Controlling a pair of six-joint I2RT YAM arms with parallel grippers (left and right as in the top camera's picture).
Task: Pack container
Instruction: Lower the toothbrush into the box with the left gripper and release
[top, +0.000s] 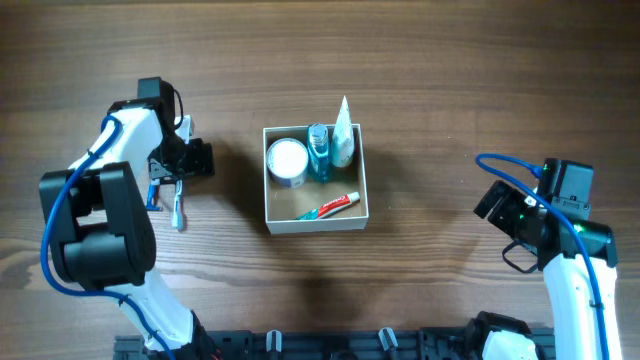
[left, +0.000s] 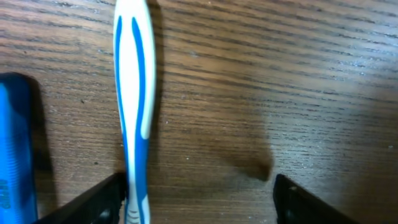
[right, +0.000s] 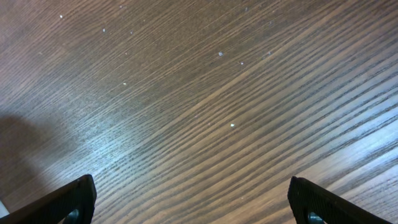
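Container (top: 316, 227) sits mid-table, part filled. Left gripper (left: 199, 202) spread wide over toothbrush (left: 132, 112), handle beside one finger, likely lining up a pick. Right gripper (right: 193, 199) wide, empty, over bare table (right: 217, 93).

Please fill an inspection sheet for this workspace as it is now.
Surface: wooden table, dry, small specks.
Job's things: container at centre holds white jar, blue bottle, white bottle and toothpaste tube; toothbrush lies outside on the table.
Clutter: blue object beside the toothbrush, kind unclear.
Grippers: left claw open over the toothbrush handle, not gripping; right claw open over bare table.
Cables: left blue cable and right blue cable loop along the arms, clear of the container.
Surroundings: black rail at the near edge.
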